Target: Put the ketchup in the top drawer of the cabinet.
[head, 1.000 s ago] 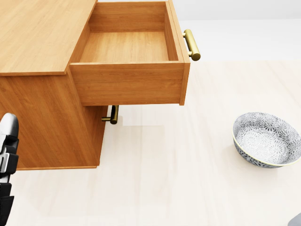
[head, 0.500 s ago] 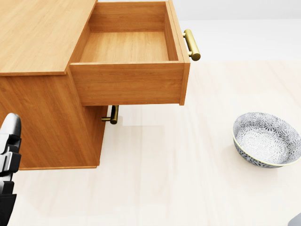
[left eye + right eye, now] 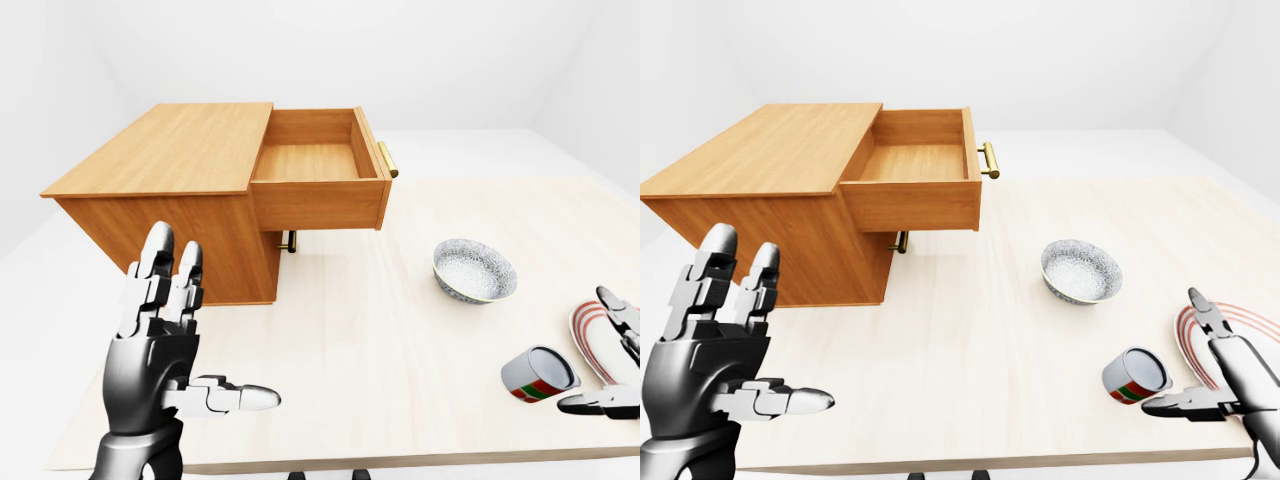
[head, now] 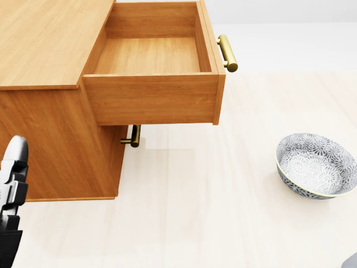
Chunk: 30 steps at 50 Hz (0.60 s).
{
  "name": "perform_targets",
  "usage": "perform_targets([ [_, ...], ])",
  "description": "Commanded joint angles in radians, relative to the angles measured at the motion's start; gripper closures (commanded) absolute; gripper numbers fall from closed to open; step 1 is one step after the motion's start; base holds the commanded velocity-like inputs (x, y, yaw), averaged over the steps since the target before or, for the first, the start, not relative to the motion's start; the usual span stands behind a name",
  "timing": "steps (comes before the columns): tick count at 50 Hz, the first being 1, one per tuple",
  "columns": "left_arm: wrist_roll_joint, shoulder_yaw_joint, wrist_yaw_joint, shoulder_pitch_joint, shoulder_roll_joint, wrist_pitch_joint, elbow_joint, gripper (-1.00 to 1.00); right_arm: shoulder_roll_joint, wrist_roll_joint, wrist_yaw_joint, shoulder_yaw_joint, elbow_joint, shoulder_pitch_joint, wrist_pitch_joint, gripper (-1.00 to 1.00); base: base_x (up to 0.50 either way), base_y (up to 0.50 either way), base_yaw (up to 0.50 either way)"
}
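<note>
The wooden cabinet stands at the left of the table with its top drawer pulled out and nothing inside; its brass handle points right. A small can-like container with a red and green label, the only candidate for the ketchup, lies on its side near the table's lower right. My right hand is open just right of it, thumb close beside it, not gripping. Low at the left my left hand is raised, open and holding nothing, short of the cabinet.
A patterned grey bowl sits on the table between the drawer and the can. A red-striped plate lies under my right hand at the right edge. A second brass handle shows below the open drawer.
In the head view my left hand has sunk slightly at the lower left edge. The cabinet, drawer and bowl have not moved.
</note>
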Motion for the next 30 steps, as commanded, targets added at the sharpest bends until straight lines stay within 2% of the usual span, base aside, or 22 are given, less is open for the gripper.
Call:
perform_targets([
  [1,0.005,-0.008,0.001,0.006,0.001,0.0,0.005,-1.0,-0.001,0.007,0.0,-0.019,0.058,0.029,0.0,-1.0,0.0,0.0,0.0],
  [11,0.013,-0.017,0.007,0.005,0.003,0.0,0.014,-1.0,0.0,0.003,0.0,-0.028,0.138,0.048,0.0,-1.0,0.0,0.0,0.0],
  [30,0.017,-0.023,0.013,0.007,0.008,0.0,0.017,-1.0,-0.049,-0.062,0.0,0.033,0.174,0.014,0.0,-1.0,0.0,0.0,0.0],
])
